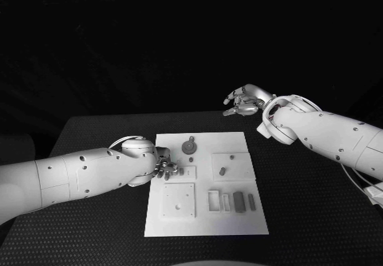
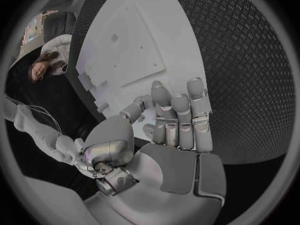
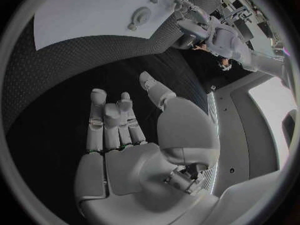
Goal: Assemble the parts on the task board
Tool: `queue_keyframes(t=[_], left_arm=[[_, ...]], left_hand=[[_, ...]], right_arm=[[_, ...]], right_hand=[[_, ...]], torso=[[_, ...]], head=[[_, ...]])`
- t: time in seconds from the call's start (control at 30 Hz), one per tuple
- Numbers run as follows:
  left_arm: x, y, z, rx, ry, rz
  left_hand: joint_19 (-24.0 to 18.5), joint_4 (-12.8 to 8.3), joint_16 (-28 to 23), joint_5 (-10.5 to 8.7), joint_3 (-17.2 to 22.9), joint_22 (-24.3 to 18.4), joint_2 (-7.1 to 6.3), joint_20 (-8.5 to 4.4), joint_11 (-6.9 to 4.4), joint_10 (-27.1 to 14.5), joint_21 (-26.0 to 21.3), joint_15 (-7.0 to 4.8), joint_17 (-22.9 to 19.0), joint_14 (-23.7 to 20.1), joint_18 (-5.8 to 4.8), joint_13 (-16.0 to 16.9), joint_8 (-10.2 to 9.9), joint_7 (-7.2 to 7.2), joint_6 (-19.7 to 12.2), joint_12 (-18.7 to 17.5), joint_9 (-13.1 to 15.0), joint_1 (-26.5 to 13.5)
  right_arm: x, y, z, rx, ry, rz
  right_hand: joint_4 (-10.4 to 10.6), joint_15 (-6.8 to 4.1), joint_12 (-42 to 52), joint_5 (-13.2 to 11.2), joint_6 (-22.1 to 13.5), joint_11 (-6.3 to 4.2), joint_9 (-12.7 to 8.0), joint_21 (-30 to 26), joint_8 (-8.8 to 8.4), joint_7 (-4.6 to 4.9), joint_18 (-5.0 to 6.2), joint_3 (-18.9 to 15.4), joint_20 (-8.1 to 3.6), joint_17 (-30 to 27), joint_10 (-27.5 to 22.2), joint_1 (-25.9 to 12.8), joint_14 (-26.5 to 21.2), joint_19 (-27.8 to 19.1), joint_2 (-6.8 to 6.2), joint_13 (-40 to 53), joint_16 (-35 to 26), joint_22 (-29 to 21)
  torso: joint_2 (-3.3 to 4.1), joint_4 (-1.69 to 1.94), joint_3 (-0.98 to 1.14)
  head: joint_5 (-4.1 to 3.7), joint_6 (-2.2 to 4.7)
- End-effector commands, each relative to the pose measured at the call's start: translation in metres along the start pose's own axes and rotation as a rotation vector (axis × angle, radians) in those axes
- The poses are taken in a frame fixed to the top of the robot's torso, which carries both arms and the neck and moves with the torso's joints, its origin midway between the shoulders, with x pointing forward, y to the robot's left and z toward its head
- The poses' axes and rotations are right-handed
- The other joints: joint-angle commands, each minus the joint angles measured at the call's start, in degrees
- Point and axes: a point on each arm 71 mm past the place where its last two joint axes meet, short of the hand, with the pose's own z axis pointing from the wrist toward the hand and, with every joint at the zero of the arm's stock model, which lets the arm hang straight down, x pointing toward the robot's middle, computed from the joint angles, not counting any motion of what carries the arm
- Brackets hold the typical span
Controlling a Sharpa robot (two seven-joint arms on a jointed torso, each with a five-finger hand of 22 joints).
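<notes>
You won't find any lettering, label, brand mark or number to read here — not on the task board (image 1: 206, 166), its parts or the arms.

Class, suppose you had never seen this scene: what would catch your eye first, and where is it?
The white task board glows mid-table on the black table. The left hand hangs over the board's left edge, beside small parts in its recesses. The right hand hovers off the board, above the table's far edge.

Small grey parts (image 1: 238, 201) scattered, seemingly flat, on task board (image 1: 239, 221)
</notes>
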Motion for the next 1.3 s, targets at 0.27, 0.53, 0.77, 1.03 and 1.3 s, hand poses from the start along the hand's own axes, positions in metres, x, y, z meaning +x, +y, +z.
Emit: queue_keyframes(t=[0.27, 0.53, 0.77, 1.03, 1.3], left_arm=[[-0.0001, 0.0036, 0.0012, -0.004, -0.011, -0.025], [-0.0012, 0.005, 0.0012, -0.002, -0.024, -0.034], [-0.0016, 0.006, 0.0011, 0.001, -0.03, -0.039], [-0.0024, 0.0068, 0.0017, 0.004, -0.034, -0.055], [-0.0051, 0.0101, 0.0029, -0.001, -0.059, -0.075]], left_hand=[[0.1, 1.2, 0.5, -0.69, -0.1, 0.7, -0.56, -0.31, 0.0, 0.3, -0.4, -0.03, -0.2, -0.2, -0.25, -0.2, -0.2, 0.09, -0.4, 0.3, -0.1, -0.6], [0.2, 2.5, 0.6, -4.02, -0.1, 0.8, -1.52, -0.49, -0.06, 0.3, -0.6, -0.19, -0.5, -0.2, -0.3, -0.4, -0.1, 0.04, -0.5, 0.6, -0.2, -0.8], [0.2, 2.9, 0.7, -5.41, -0.2, 0.9, -1.89, -0.54, -0.07, 0.2, -0.7, -0.23, -0.6, -0.2, -0.34, -0.5, -0.1, 0.04, -0.5, 0.7, -0.2, -0.9], [0.3, 3.4, 0.8, -6.92, -0.2, 0.9, -2.19, -0.6, -0.08, 0.2, -0.8, -0.28, -0.7, -0.2, -0.35, -0.7, 0.0, 0.03, -0.6, 0.8, -0.2, -0.9], [0.3, 4.3, 0.8, -11.51, -0.3, 0.9, -3.13, -0.7, -0.1, 0.1, -1.0, -0.4, -0.9, -0.3, -0.38, -0.9, 0.0, 0.05, -0.7, 0.9, -0.3, -1.0]], right_arm=[[0.0021, -0.0002, -0.0005, -0.007, 0.015, 0.001], [0.0032, -0.0009, -0.0011, -0.006, 0.018, 0.002], [0.0035, -0.0012, -0.0013, -0.005, 0.019, 0.002], [0.0037, -0.0013, -0.0012, -0.005, 0.02, 0.002], [0.0042, -0.0013, -0.0011, -0.005, 0.021, 0.003]], right_hand=[[-0.1, -0.03, 0.3, -0.2, -0.1, 0.05, -0.1, -0.4, 0.09, 0.38, 0.81, -0.2, 0.04, -0.1, -0.3, 0.2, -0.5, -0.1, 0.52, -0.1, -0.2, 0.9], [-0.1, -0.03, 0.3, -0.2, -0.1, 0.06, -0.1, -0.4, 0.08, 0.38, 0.81, -0.2, 0.04, -0.1, -0.3, 0.2, -0.5, -0.1, 0.52, -0.1, -0.2, 0.9], [-0.1, -0.03, 0.3, -0.2, -0.1, 0.06, -0.1, -0.4, 0.08, 0.39, 0.81, -0.2, 0.05, -0.1, -0.3, 0.2, -0.6, -0.1, 0.51, -0.1, -0.3, 0.9], [-0.1, -0.02, 0.3, -0.2, -0.2, 0.06, -0.1, -0.4, 0.08, 0.39, 0.81, -0.2, 0.05, -0.1, -0.3, 0.2, -0.6, -0.1, 0.51, -0.1, -0.3, 0.9], [-0.1, -0.02, 0.3, -0.2, -0.2, 0.06, -0.1, -0.4, 0.08, 0.39, 0.81, -0.2, 0.06, -0.1, -0.3, 0.2, -0.6, -0.1, 0.52, -0.1, -0.3, 0.9]], torso=[[0.02, -0.05, -0.05], [0.01, 0.01, -0.06], [0.0, -0.01, -0.04], [-0.01, 0.0, 0.0], [-0.01, -0.01, -0.01]], head=[[-0.04, -0.02], [-0.17, -0.01], [-0.17, -0.01], [-0.16, 0.0], [-0.16, 0.04]])
